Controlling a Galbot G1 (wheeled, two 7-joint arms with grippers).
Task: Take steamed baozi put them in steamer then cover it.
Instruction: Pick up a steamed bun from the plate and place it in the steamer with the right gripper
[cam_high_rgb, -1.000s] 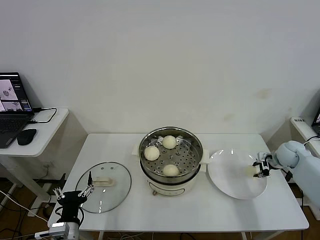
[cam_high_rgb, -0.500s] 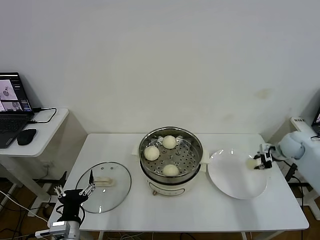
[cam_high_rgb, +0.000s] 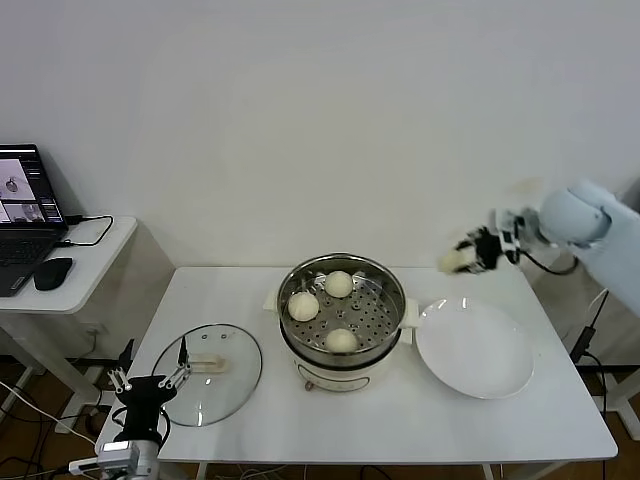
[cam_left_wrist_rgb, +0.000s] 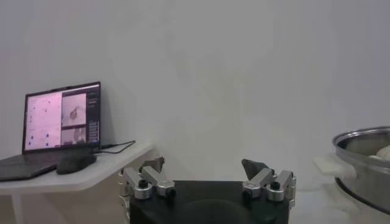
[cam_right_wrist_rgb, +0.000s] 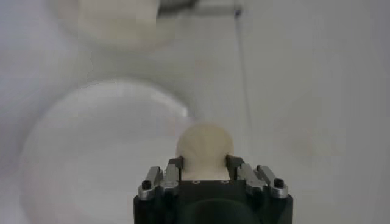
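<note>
The steamer (cam_high_rgb: 396, 291) stands at the table's middle with three steamed baozi (cam_high_rgb: 339, 283) on its perforated tray. My right gripper (cam_high_rgb: 470, 252) is up in the air to the right of the steamer, above the plate's far edge, shut on a fourth cream baozi (cam_high_rgb: 454, 260). The right wrist view shows that baozi (cam_right_wrist_rgb: 204, 146) pinched between the fingers of the right gripper (cam_right_wrist_rgb: 204, 162). The glass cover (cam_high_rgb: 232, 385) lies flat on the table at front left, white handle up. My left gripper (cam_high_rgb: 150, 386) hangs low beside the cover, open and empty, as the left wrist view also shows of this gripper (cam_left_wrist_rgb: 203, 165).
A bare white plate (cam_high_rgb: 475, 350) lies right of the steamer and shows below the held baozi (cam_right_wrist_rgb: 103, 152). A side desk with a laptop (cam_high_rgb: 25, 205) and mouse (cam_high_rgb: 53, 272) stands at far left. The steamer's wall (cam_left_wrist_rgb: 365, 164) shows at the left wrist view's edge.
My right gripper has lifted the baozi off the plate and carried it up and left toward the steamer. The left gripper has barely shifted.
</note>
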